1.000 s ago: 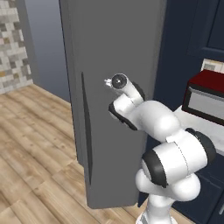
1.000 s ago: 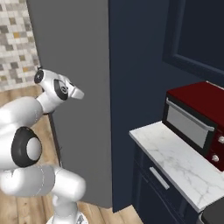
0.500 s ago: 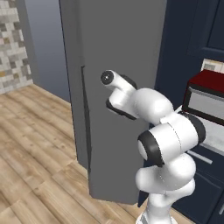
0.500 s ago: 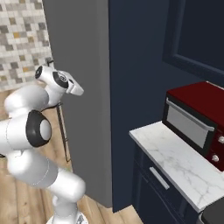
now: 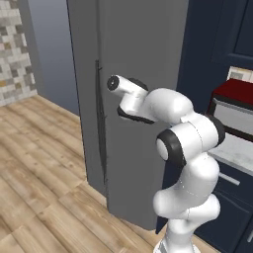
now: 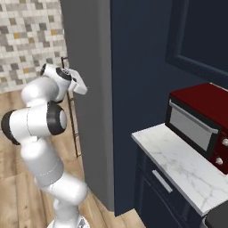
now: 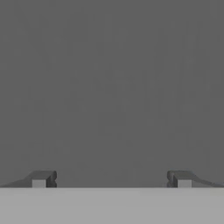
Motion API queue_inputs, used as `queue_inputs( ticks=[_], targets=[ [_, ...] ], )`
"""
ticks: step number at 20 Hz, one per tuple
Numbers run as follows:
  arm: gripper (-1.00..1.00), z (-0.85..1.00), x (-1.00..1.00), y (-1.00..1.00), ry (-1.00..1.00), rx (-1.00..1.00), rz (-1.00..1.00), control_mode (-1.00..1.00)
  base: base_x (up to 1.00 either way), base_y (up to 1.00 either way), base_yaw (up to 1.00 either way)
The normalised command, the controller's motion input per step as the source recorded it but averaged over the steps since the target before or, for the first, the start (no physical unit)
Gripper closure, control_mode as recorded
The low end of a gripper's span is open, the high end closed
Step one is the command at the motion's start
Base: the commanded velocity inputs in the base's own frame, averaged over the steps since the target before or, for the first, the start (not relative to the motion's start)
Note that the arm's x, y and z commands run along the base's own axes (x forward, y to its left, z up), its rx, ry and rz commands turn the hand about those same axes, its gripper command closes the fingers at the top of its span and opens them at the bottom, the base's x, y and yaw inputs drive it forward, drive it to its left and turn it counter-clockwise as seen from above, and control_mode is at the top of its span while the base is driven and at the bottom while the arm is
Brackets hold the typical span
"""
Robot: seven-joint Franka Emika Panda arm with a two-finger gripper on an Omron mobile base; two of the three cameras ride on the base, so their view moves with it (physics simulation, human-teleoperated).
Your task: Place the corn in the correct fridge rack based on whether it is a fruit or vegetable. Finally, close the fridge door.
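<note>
I am pushing the fridge door (image 5: 133, 99) shut, so I should press flat and slow until it clicks. My gripper (image 7: 111, 179) is spreading wide and holding nothing, facing the grey door; I think it is touching it. The corn is probably inside.

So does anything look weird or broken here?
Nothing stands out. The fridge door is smooth and unmarked, its dark handle straight. The end effector faces the door, open and empty. The red oven sits squarely on the marble counter.
</note>
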Motion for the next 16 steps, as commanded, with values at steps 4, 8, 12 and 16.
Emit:
queue_inputs(
  ticks=[4, 8, 12, 16],
  targets=[
    [-1.0, -0.07, 0.17, -0.41, 0.0, 0.0, -0.15, -1.0, 0.0, 0.0, 0.0],
    [-1.0, -0.11, 0.16, -0.46, 0.0, 0.0, -0.17, -1.0, 0.0, 0.0, 0.0],
    [-1.0, -0.16, 0.2, -0.43, 0.0, 0.0, -0.2, -1.0, 0.0, 0.0, 0.0],
    [-1.0, -0.21, 0.19, -0.38, 0.0, 0.0, -0.2, -1.0, 0.0, 0.0, 0.0]
  ],
)
